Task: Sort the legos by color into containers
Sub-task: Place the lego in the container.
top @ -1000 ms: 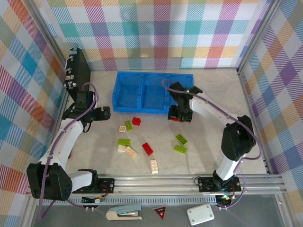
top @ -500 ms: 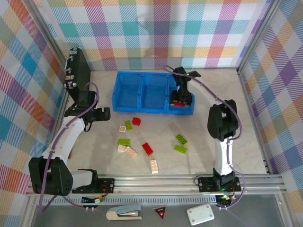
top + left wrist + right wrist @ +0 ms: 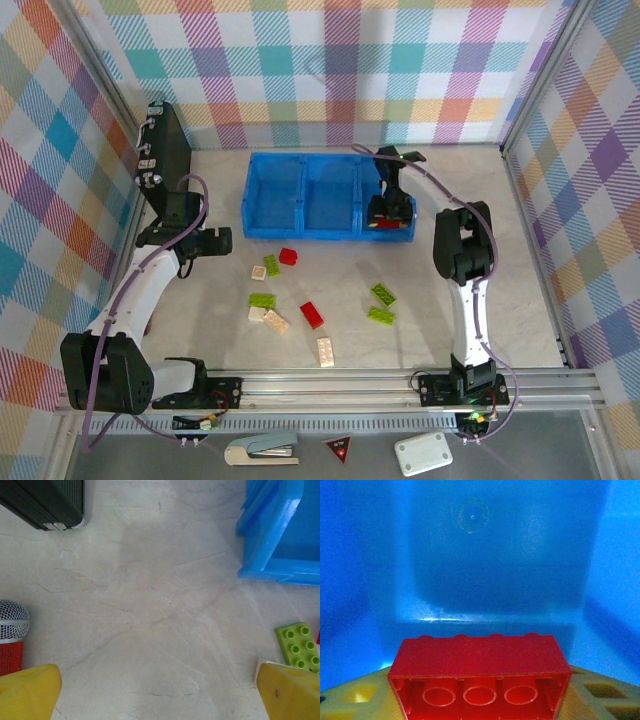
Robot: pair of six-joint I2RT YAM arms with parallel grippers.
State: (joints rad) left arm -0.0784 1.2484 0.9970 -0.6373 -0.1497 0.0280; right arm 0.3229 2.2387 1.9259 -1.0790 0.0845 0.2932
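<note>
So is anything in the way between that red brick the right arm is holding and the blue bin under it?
Nothing visible. The right gripper holds the red brick over the tray's right compartment, and the blue floor seen past the brick is bare.

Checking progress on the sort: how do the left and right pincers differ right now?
The left pincer is wide open and empty; the right pincer grips a red brick. The left hangs over bare table; the right is over the blue tray's right compartment. Both have yellow fingers.
</note>
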